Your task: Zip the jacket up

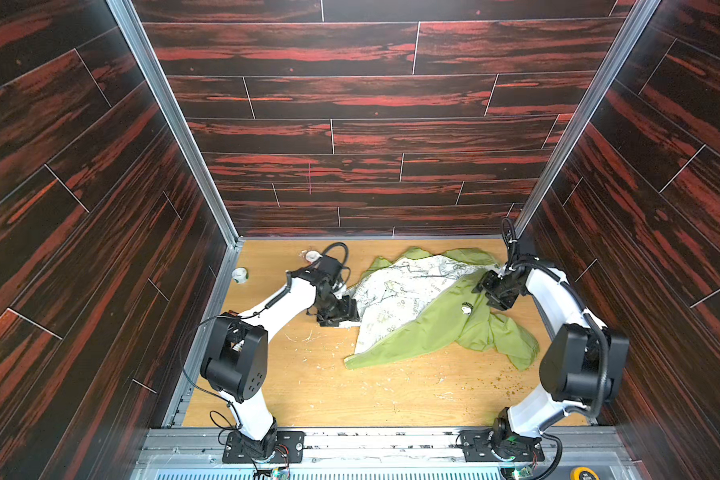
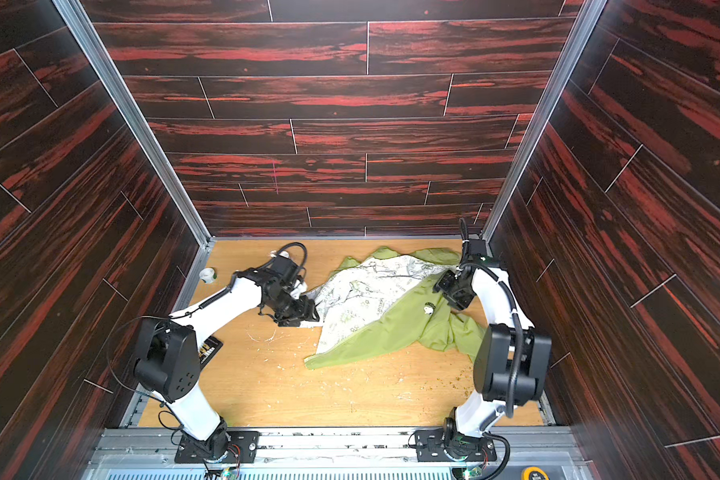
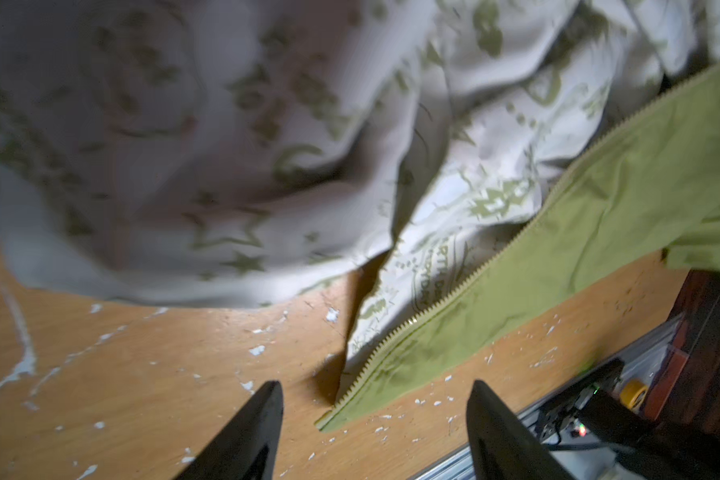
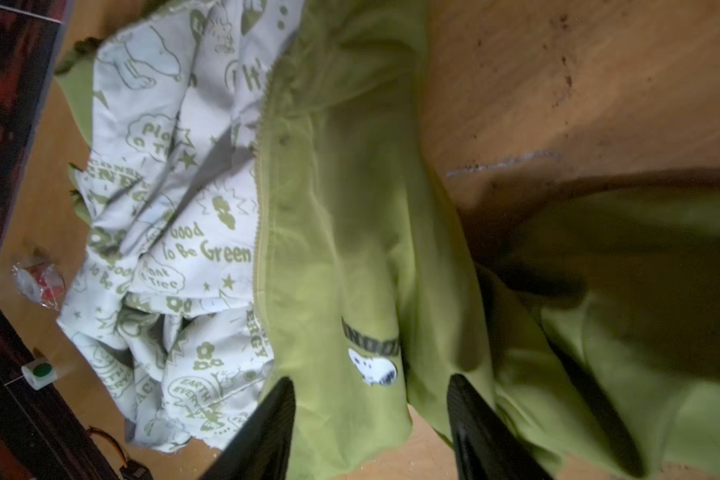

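I read the left gripper (image 3: 376, 384) jaws wide and empty, at the left edge of the jacket (image 1: 433, 320). The jacket lies open, lining up, on the table (image 1: 329, 395). The right gripper (image 4: 371, 379) jaws are wide too, above the green front near the dog print (image 4: 371, 365).

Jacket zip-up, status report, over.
Left gripper open beside the lining's edge. Right gripper open near the dog print. Jacket unzipped, spread open. One zipper edge uncovered.
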`<action>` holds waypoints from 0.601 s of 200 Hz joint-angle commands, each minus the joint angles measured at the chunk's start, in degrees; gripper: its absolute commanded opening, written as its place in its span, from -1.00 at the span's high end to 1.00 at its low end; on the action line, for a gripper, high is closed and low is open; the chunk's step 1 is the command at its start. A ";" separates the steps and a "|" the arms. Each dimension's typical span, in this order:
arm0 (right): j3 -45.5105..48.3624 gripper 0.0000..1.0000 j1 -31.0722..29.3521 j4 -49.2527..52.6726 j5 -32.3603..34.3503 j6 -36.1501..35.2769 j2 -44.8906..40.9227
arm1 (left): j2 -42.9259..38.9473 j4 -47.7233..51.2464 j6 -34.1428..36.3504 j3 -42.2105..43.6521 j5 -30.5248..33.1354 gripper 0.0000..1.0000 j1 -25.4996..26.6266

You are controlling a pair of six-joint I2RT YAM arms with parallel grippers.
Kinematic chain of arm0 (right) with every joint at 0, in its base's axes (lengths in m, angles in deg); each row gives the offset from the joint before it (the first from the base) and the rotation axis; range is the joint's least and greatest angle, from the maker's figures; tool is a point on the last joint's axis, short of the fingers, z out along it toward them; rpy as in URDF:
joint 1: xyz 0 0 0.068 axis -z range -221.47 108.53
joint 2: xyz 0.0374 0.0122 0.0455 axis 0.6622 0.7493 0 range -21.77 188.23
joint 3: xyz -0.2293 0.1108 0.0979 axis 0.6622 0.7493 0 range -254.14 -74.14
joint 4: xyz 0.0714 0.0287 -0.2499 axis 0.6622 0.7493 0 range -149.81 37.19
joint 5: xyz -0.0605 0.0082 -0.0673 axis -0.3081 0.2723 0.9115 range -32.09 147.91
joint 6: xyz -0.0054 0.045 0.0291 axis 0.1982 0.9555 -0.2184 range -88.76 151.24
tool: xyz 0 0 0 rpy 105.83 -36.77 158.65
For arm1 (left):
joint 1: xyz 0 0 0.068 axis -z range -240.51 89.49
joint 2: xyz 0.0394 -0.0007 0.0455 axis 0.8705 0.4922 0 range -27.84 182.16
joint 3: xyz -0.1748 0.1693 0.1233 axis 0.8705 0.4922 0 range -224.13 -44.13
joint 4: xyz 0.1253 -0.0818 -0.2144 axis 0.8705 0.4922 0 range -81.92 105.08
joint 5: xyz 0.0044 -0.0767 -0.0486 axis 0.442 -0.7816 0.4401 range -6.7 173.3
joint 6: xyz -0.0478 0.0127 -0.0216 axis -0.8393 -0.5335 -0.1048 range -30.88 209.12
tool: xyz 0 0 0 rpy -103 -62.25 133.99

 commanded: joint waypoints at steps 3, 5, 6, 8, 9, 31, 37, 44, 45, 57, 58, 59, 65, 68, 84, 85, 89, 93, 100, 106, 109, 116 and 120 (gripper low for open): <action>3.56 -0.24 -0.22 1.62 1.21 1.16 -6.01 | 2.36 0.58 7.04 -1.01 1.56 -0.49 4.59; 3.83 -0.24 -0.21 1.64 1.29 1.10 -6.20 | 2.54 0.61 7.27 -1.15 1.69 -0.49 4.91; 4.02 -0.25 -0.24 1.63 1.34 1.18 -6.28 | 2.76 0.58 7.41 -1.19 1.80 -0.49 5.08; 4.30 -0.25 -0.24 1.62 1.52 1.23 -6.46 | 3.17 0.59 7.67 -1.33 1.99 -0.49 5.38; 4.48 -0.26 -0.21 1.62 1.63 1.24 -6.51 | 3.29 0.62 7.79 -1.41 2.08 -0.49 5.54; 6.79 -0.33 -0.16 1.12 2.70 1.43 -7.01 | 6.90 0.52 10.25 -3.06 3.95 -0.53 8.54; 7.14 -0.34 -0.14 0.81 2.80 1.34 -6.76 | 7.93 0.70 10.87 -3.60 4.18 -0.54 9.12; 7.31 -0.36 -0.14 0.44 2.88 1.36 -6.33 | 8.98 0.86 11.50 -4.14 4.83 -0.54 9.82; 7.30 -0.36 -0.16 0.41 2.88 1.39 -6.22 | 9.15 0.93 11.59 -4.18 4.99 -0.54 9.86; 7.08 -0.35 -0.15 -0.24 2.91 1.40 -4.93 | 10.78 0.95 12.48 -4.75 6.26 -0.54 10.50; 7.05 -0.35 -0.12 -0.28 2.89 1.42 -4.82 | 10.92 0.88 12.52 -4.79 6.37 -0.54 10.55; 7.00 -0.36 -0.11 -0.30 2.88 1.42 -4.72 | 11.04 0.81 12.59 -4.81 6.38 -0.54 10.58; 6.71 -0.36 -0.11 -0.61 2.87 1.38 -4.02 | 11.67 0.81 12.82 -4.99 6.79 -0.54 10.65; 6.54 -0.36 -0.14 -0.78 2.81 1.39 -3.71 | 11.99 0.80 12.97 -5.12 7.01 -0.54 10.65; 5.37 -0.36 -0.15 -1.62 3.04 1.26 -1.21 | 12.88 0.66 13.63 -5.33 7.82 -0.53 10.78; 5.27 -0.36 -0.17 -1.63 3.00 1.17 -1.07 | 12.94 0.70 13.71 -5.30 7.81 -0.54 10.83; 4.92 -0.36 -0.10 -1.85 3.07 1.08 -0.36 | 13.03 0.69 13.88 -5.39 7.81 -0.54 10.86; 4.62 -0.36 -0.12 -2.02 3.06 1.03 0.21 | 13.08 0.70 14.11 -5.36 7.88 -0.54 10.94; 4.09 -0.36 -0.18 -2.37 2.99 0.87 1.46 | 13.24 0.67 14.38 -5.34 8.12 -0.54 11.04; 3.68 -0.36 -0.12 -2.65 2.88 0.85 2.43 | 13.43 0.67 14.62 -5.27 8.14 -0.54 11.05; 3.50 -0.36 -0.12 -2.73 2.75 0.82 2.83 | 13.52 0.69 14.70 -5.27 8.08 -0.54 11.13; 3.19 -0.36 -0.12 -3.10 2.62 0.66 3.84 | 13.72 0.72 14.91 -5.27 7.75 -0.54 11.14; 3.02 -0.36 -0.18 -3.35 2.59 0.67 4.44 | 13.92 0.73 14.89 -5.27 7.58 -0.54 11.22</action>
